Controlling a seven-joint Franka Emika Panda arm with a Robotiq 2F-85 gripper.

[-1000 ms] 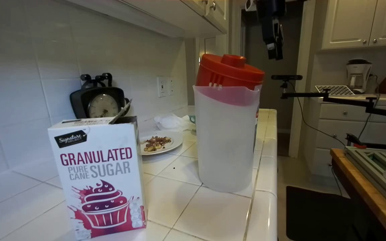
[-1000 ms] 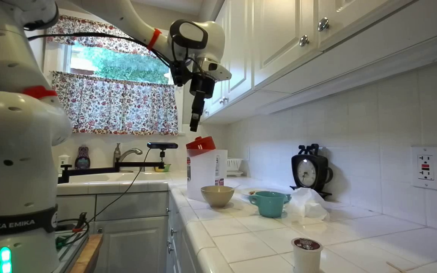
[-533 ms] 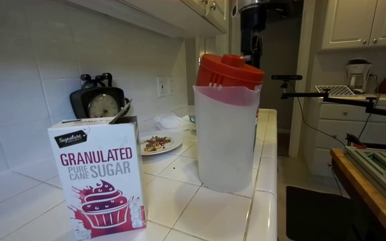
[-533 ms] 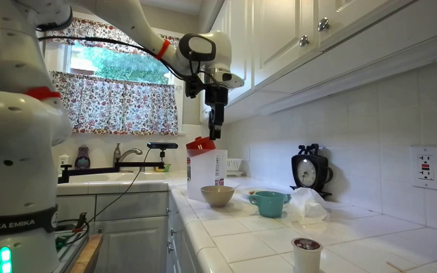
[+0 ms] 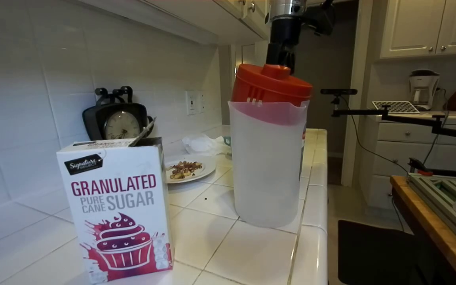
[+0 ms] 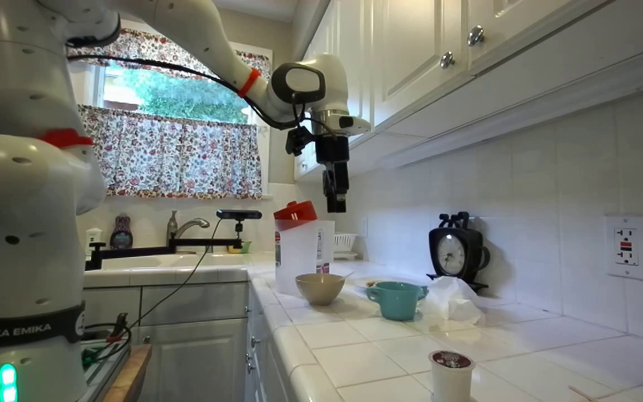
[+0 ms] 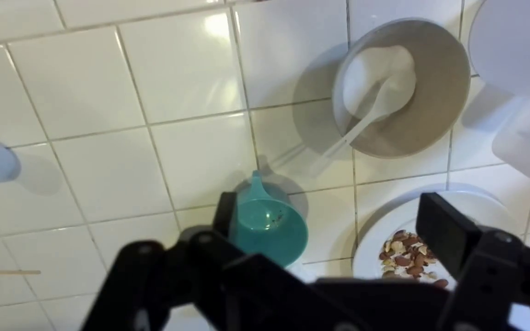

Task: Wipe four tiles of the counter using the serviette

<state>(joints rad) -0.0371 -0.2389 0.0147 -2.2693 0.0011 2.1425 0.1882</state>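
The serviette is a crumpled white paper [image 6: 451, 301] on the counter [image 6: 355, 363], beside the teal cup and close to the wall. It also shows in an exterior view [image 5: 203, 145] behind the plate. In the wrist view only a small white bit of it [image 7: 303, 273] shows; my gripper hides the rest. The counter of glossy white tiles fills the wrist view [image 7: 101, 170]. My gripper [image 7: 331, 218] is open and empty, fingers pointing down. It hangs high above the counter, in an exterior view [image 6: 335, 206] just right of the pitcher's red lid and apart from the serviette.
A teal cup [image 7: 269, 227], a plate of nuts [image 7: 373, 250], a beige bowl with a spoon [image 7: 440, 92] and a tall pitcher [image 5: 267, 170] stand near below. A sugar box [image 5: 115, 213], a black clock [image 6: 449, 254] and a small pod cup [image 6: 451, 379] stand around. Cabinets hang above.
My gripper has moved right and lower in an exterior view, from above the pitcher lid to beside it, and turned to point more straight down. The objects on the counter have not moved.
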